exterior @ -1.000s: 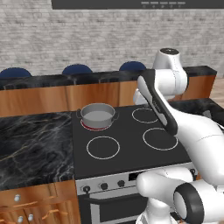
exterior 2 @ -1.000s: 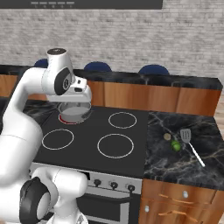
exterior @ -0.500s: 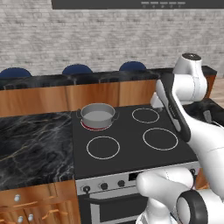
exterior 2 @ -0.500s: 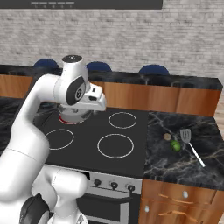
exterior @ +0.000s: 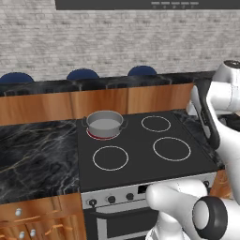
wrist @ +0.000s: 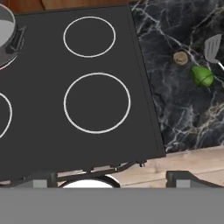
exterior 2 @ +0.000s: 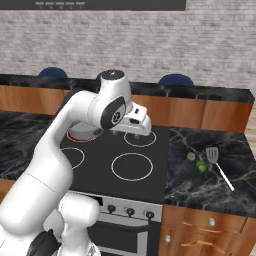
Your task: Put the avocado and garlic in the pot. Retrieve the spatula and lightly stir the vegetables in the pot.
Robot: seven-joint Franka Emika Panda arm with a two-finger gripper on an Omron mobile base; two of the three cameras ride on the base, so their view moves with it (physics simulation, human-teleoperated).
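A grey pot (exterior: 105,123) sits on the rear-left burner of a black cooktop (exterior 2: 107,172) bearing no readable writing. On the dark marble counter (exterior 2: 210,175) to its right, the garlic (exterior 2: 191,156), avocado (exterior 2: 201,166) and spatula (exterior 2: 217,163) lie close together, seen from the right base camera and the hand camera but hidden behind the arm in the left base view. The gripper (wrist: 111,179), fingers spread wide with nothing between them, looks down over the stove, the pot cut off at the frame's upper-left edge, the spatula's handle out of frame
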